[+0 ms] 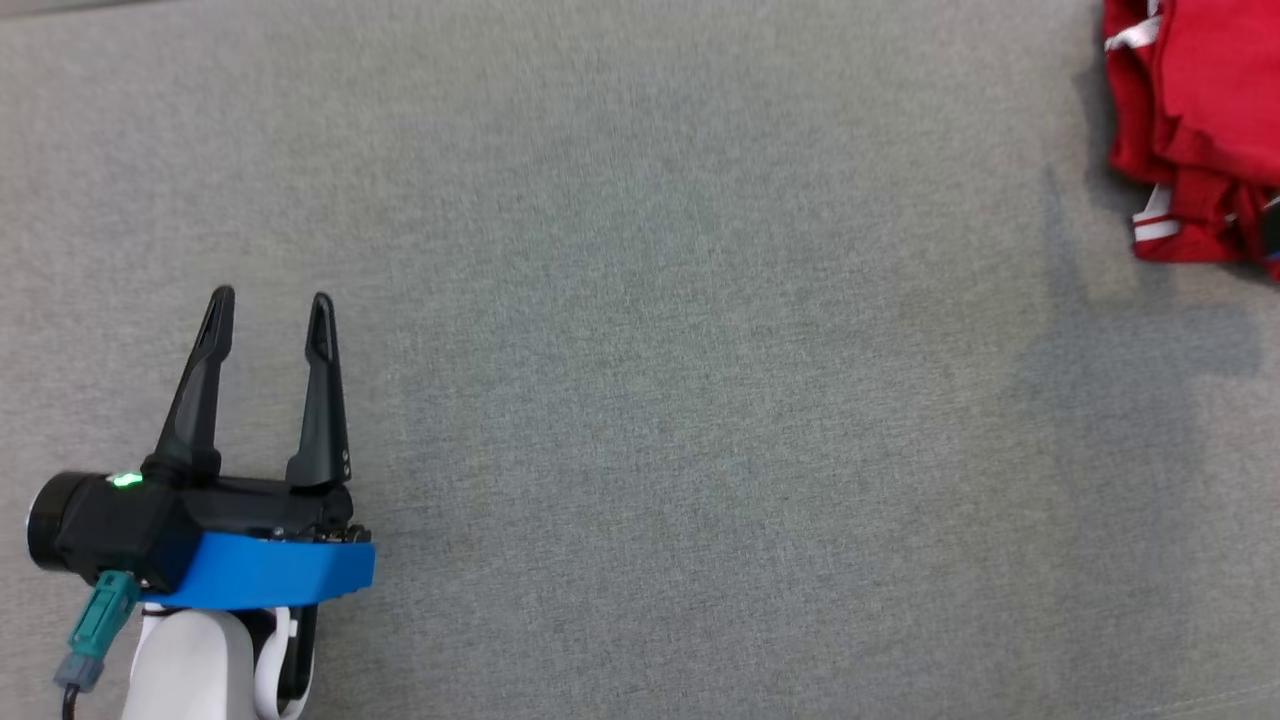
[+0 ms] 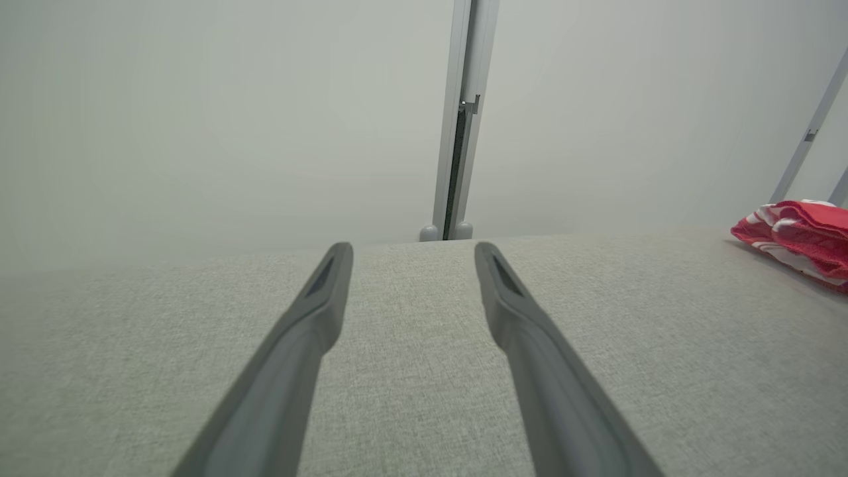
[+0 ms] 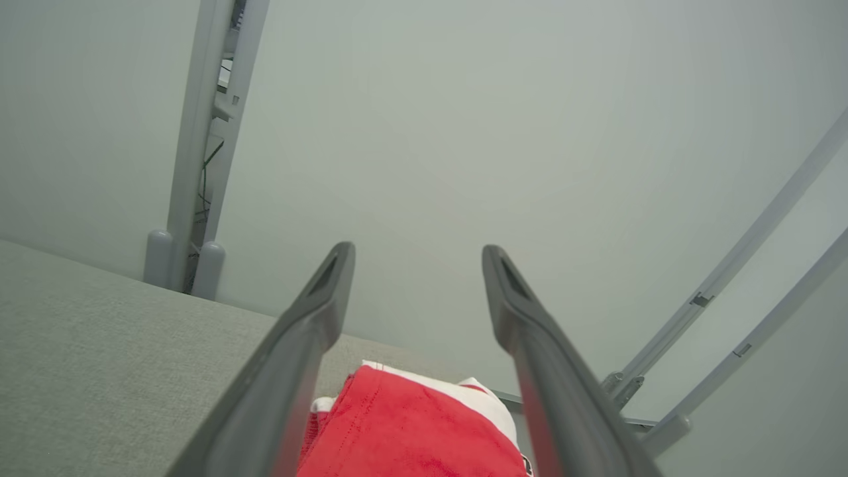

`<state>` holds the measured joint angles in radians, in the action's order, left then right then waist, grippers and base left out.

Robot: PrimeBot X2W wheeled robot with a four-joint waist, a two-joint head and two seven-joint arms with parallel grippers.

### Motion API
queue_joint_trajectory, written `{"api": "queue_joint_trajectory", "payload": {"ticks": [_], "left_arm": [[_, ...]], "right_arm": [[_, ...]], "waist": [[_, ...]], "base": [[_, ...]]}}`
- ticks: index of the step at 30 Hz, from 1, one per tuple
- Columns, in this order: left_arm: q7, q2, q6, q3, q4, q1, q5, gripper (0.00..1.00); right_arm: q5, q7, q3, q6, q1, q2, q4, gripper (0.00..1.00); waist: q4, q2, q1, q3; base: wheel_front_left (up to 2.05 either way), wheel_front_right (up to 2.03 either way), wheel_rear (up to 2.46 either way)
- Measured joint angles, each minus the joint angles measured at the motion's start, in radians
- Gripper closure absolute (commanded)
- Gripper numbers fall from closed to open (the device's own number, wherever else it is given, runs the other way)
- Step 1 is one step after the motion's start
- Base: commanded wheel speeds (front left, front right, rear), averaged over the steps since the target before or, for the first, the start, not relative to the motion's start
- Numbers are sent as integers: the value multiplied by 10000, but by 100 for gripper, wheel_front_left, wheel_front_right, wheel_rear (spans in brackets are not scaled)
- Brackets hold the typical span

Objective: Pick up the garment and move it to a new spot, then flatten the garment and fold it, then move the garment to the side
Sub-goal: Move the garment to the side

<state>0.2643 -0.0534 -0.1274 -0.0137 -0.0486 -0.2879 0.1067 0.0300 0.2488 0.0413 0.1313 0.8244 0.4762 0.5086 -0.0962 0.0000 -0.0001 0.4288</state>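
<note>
Red, white-trimmed garment (image 1: 1200, 110) lies folded at the right of your grey cloth worktop (image 1: 640, 400); left end effector (image 1: 271, 296) and right end effector (image 3: 417, 250) are spread, empty. You look essentially finished.

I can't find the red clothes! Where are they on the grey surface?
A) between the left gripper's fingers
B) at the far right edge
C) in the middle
B: the red garment lies bunched at the grey surface's far right, well away from the left gripper.
</note>
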Motion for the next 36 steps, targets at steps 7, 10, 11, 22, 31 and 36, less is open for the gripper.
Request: {"api": "queue_joint_trajectory", "payload": {"ticks": [7,10,11,22,31,36], "left_arm": [[2,21,4,-138,-255,485,102,0],[0,25,13,-174,-364,695,153,0],[0,27,15,-176,-405,747,157,0],[0,38,196,-94,-773,1515,428,0],[0,40,324,-6,-905,1904,585,0],[0,42,380,-10,-993,2091,616,0]], "right_arm": [[-445,127,-871,0,-1340,-1007,-796,0],[-591,144,-1035,0,-2057,-1507,-1296,0],[-627,146,-1032,0,-2310,-1662,-1446,0],[-934,151,-811,-2,-5227,-3227,-2569,0],[-1066,153,-311,-2,-6805,-3910,-3313,0],[-1087,151,-174,-2,-7319,-4071,-3427,0]], "waist": [[102,0,-1,-1085],[183,0,-1,-1465],[213,0,-2,-1573],[409,0,-1,-2653],[474,0,0,-3210],[488,0,0,-3434]], "base": [[0,0,0],[0,0,0],[0,0,0],[0,0,0],[0,0,0],[0,0,0]]}}
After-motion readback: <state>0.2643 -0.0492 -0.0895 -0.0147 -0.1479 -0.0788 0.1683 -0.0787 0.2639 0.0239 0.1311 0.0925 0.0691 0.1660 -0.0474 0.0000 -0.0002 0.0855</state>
